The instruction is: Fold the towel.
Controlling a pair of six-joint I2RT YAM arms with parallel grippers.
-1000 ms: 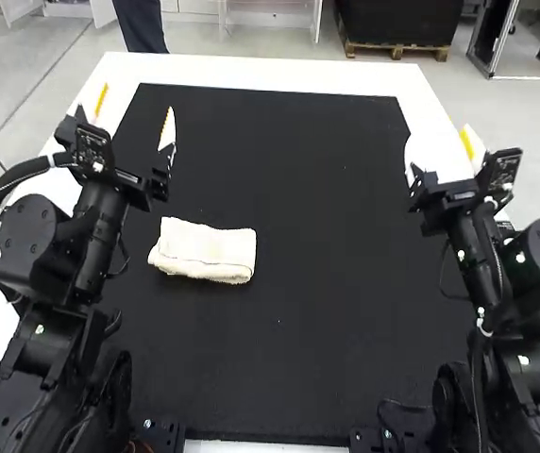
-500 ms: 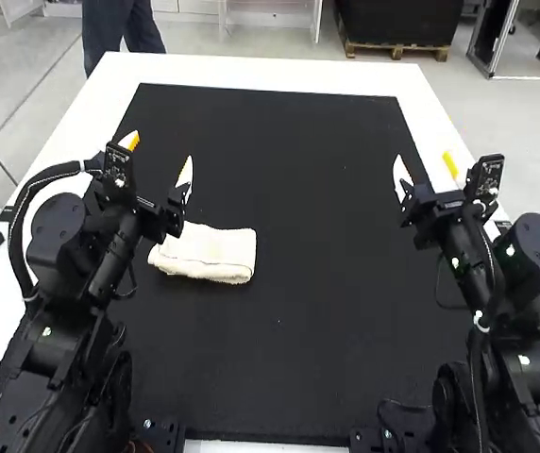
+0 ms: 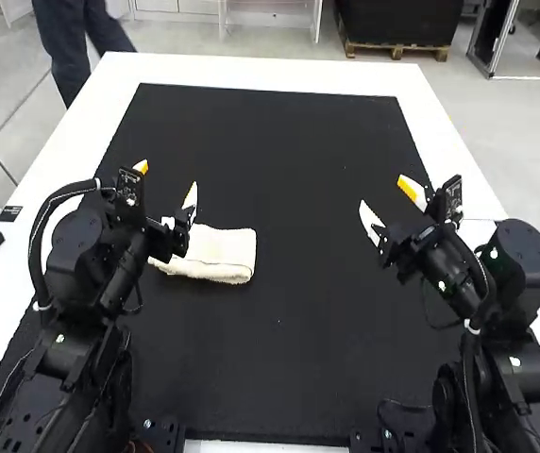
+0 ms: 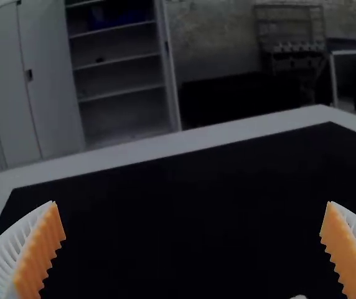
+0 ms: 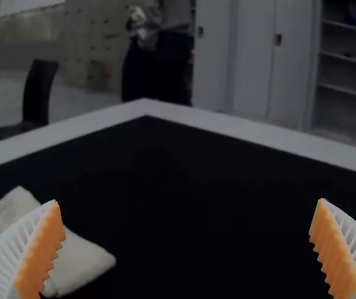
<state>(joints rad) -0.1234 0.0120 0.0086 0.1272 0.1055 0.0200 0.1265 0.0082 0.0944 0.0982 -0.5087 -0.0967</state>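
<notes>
A cream towel (image 3: pixel 218 253) lay folded into a thick, slightly rumpled rectangle on black matting (image 3: pixel 294 330); the left gripper (image 3: pixel 167 177) and right gripper (image 3: pixel 382 192) stood spread wide.

Towel (image 3: pixel 221 253): cream-white, folded into a compact, thick rectangle with rounded, slightly uneven edges. It lies flat on the black mat (image 3: pixel 327 330), at 9 o'clock from the mat's centre in the high view, long sides running roughly 9 to 3 o'clock. Its 9 o'clock end is partly hidden.
</notes>
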